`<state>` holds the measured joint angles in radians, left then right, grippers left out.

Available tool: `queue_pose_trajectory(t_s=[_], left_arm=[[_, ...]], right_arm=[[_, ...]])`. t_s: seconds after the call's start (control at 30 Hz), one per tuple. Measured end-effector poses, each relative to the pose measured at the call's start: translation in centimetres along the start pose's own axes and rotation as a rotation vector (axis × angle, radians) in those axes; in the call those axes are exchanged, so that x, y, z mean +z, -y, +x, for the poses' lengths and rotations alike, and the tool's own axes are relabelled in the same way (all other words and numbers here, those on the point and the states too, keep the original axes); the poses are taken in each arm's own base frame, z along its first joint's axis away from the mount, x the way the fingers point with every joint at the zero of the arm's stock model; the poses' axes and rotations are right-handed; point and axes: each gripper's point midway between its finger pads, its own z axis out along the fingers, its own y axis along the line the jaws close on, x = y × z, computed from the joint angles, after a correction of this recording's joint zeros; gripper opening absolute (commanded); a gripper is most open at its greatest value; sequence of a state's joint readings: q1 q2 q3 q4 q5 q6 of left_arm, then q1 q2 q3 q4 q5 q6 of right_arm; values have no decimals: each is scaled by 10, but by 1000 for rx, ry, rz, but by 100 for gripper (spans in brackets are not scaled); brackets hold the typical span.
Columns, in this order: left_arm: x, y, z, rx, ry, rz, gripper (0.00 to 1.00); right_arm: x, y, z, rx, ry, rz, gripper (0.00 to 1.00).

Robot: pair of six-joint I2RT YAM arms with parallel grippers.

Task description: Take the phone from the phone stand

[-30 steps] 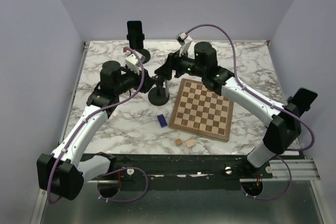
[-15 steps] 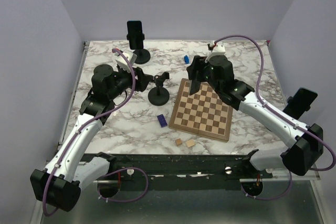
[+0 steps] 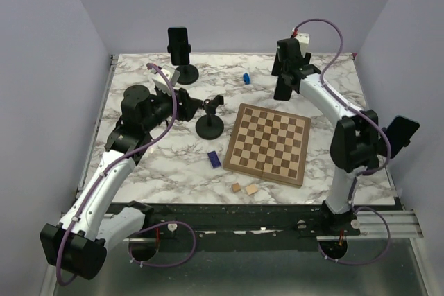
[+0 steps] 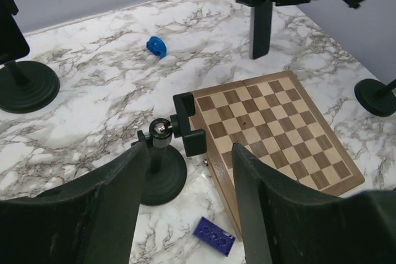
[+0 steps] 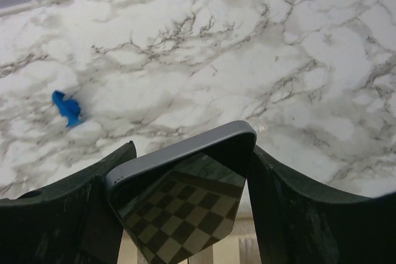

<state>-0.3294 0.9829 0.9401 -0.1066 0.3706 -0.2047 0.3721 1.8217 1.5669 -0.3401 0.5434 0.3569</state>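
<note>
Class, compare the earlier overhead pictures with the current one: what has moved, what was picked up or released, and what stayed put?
The right hand took the phone away from the middle stand and carried it back and to the right, upright. The left hand, open, drew back slightly to the left. The middle stand, the back stand, the chessboard and the blue block stayed put.

Probably a robotics lab test cell: plain lavender walls (image 3: 41, 67) box in a marble-patterned desk (image 3: 173, 171), with a cabled left arm (image 3: 114, 168) and right arm (image 3: 326, 102) bolted by a metal rail (image 3: 388, 223).
</note>
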Motion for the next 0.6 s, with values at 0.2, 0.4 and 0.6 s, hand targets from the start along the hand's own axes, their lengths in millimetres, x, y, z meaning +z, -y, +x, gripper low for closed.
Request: queue_pose_trajectory(t_s=[0.2,0.4,0.6], left_arm=[[0,2,0,-8,-1,8,61],[3,2,4,-19,-14,15,61],[4,3,6,-32,-22,24,61]], right_arm=[[86,-2,16,-49,-104,80,1],[130,1,61,-129,-217,105,1],[147,-4,81,-154,-261,101,6]])
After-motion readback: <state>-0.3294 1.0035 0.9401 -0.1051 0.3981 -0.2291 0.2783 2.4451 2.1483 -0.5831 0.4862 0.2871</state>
